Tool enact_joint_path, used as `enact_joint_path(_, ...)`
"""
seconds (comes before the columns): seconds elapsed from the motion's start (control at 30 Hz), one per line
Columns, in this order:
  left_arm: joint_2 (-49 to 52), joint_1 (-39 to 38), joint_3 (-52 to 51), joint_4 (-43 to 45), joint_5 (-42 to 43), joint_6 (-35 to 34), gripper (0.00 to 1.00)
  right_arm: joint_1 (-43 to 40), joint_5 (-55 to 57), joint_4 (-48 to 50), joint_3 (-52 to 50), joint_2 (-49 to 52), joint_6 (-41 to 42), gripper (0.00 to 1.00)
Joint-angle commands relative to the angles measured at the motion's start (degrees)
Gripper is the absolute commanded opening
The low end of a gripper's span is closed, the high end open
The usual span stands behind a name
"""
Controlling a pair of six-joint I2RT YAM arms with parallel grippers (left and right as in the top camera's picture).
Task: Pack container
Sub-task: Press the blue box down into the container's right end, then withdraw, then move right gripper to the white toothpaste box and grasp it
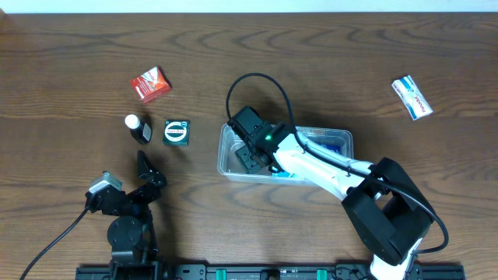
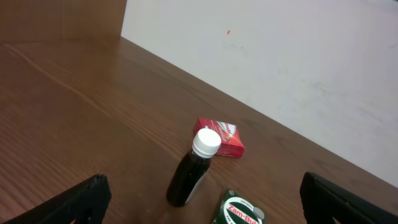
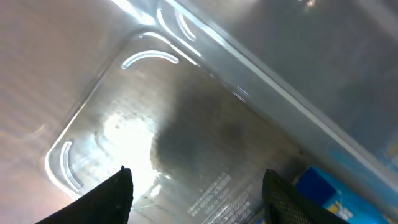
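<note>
The clear plastic container stands right of the table's middle. My right gripper reaches down into its left end. In the right wrist view the right gripper is open just above the container's bare floor, with nothing between its fingers. A blue box lies in the container's right part and shows again as a blue box beside the right finger. My left gripper hangs open near the front left, pointing toward a dark bottle with a white cap.
Left of the container stand the dark bottle and a green Zam-Buk box. A red box lies farther back. A white and blue box sits at the far right. A black cable loops behind the container.
</note>
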Motion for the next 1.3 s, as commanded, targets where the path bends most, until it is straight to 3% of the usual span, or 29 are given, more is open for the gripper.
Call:
enact_joint_path(0.0,0.0,0.28,-1.7,-0.92,-0.17,0.52,0.98,-0.26,-1.77,-0.09,1.25,0.59,-4.87,0.65)
enact_joint_path(0.27,0.0,0.28,-1.7,-0.92,-0.15,0.52,0.98,-0.42,-1.73,-3.89,6.43,-0.07,-5.14,0.75)
enact_joint_path(0.47,0.0,0.28,-1.7,-0.92,-0.15,0.52,0.98,-1.14,-1.7,-17.35,20.39,-2.47,-3.96,0.88)
enact_joint_path(0.6,0.0,0.28,-1.7,-0.92,-0.17,0.52,0.98,-4.96,1.07,-26.21,29.33,-4.66,-1.09,0.87)
enact_joint_path(0.67,0.0,0.28,-1.7,-0.92,-0.17,0.52,0.98,-8.76,3.85,-29.73,32.68,-5.68,-0.17,0.87)
enact_joint_path(0.8,0.0,0.28,-1.7,-0.92,-0.17,0.52,0.98,-19.8,5.79,-33.57,36.3,-7.06,-1.36,0.99)
enact_joint_path(0.9,0.0,0.28,-1.7,-0.92,-0.17,0.52,0.98,-29.03,5.75,-33.4,36.44,-7.15,-3.48,0.99)
enact_joint_path(1.07,0.0,0.28,-1.7,-0.92,-0.17,0.52,0.98,-42.18,5.7,-28.74,32.59,-6.12,-7.32,0.99)
enact_joint_path(1.27,0.0,0.28,-1.7,-0.92,-0.17,0.52,0.98,-51.36,5.42,-20.26,22.88,-5.68,-13.57,0.99)
